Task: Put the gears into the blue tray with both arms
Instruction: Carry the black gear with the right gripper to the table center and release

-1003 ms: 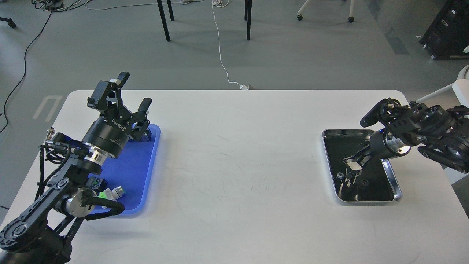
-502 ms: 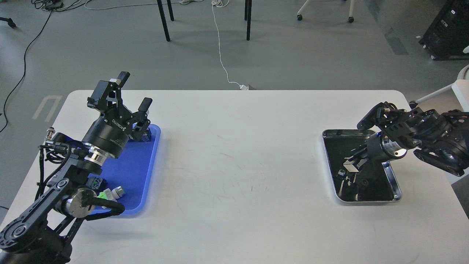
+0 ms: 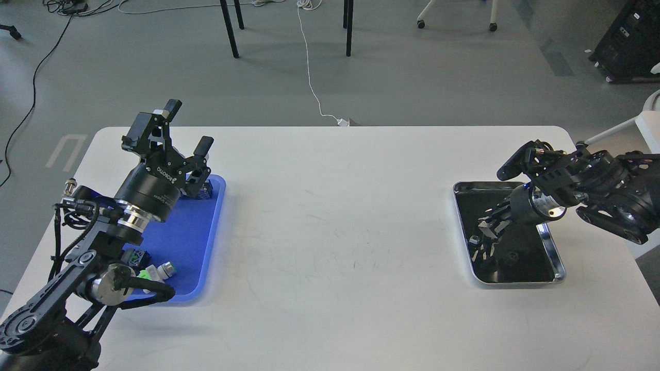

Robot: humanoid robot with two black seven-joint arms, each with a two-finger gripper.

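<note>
The blue tray (image 3: 191,232) lies at the table's left side. My left gripper (image 3: 190,127) hangs above its far end, open, with nothing between its fingers. At the right, my right gripper (image 3: 483,230) reaches down into the silver-rimmed metal tray (image 3: 559,268), near its left-middle. Its fingers blend with the black, mirror-like inside, so their state is unclear. A small dark round piece (image 3: 512,256), possibly a gear, lies in the metal tray just right of and nearer than the gripper. No other gears can be told apart.
In the blue tray's near end sit a green-and-black block (image 3: 136,256) and a white-and-green part (image 3: 161,270). A small dark item (image 3: 206,190) lies at its far corner under my left gripper. Bare white table (image 3: 340,232) spans between the trays.
My right gripper has slid left and a little farther back inside the metal tray. The left arm has hardly moved.
</note>
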